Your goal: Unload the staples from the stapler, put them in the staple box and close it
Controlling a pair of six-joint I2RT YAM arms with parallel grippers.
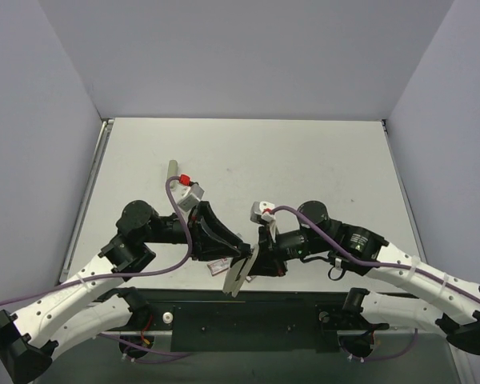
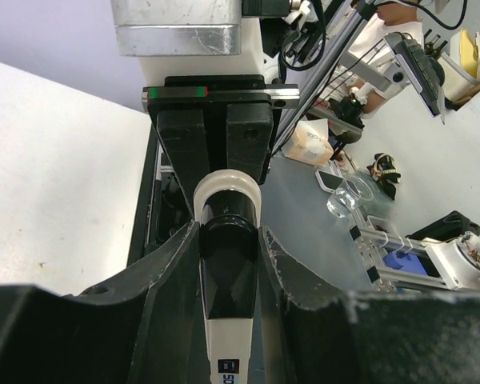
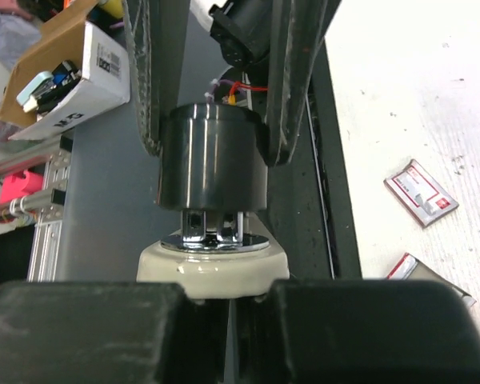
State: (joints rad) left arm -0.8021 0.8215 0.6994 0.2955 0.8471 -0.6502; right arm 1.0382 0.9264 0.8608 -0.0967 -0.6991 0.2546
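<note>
Clamping the stapler point(image 2: 228, 276) over the desk's point(image 1: 304, 160) near edge, the left gripper point(image 2: 228, 234) steadies it for the right gripper's point(image 3: 228, 294) shut jaws.

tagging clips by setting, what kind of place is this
Most likely a robotics lab test cell: a white table boxed in by plain walls, with aluminium framing and cluttered workbenches beyond it.

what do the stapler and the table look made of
Stapler: cream body with glossy black parts, probably plastic; a mirror-bright plate against the cream looks like chromed metal. Table: matte white, faintly speckled, perhaps laminate or painted board.
</note>
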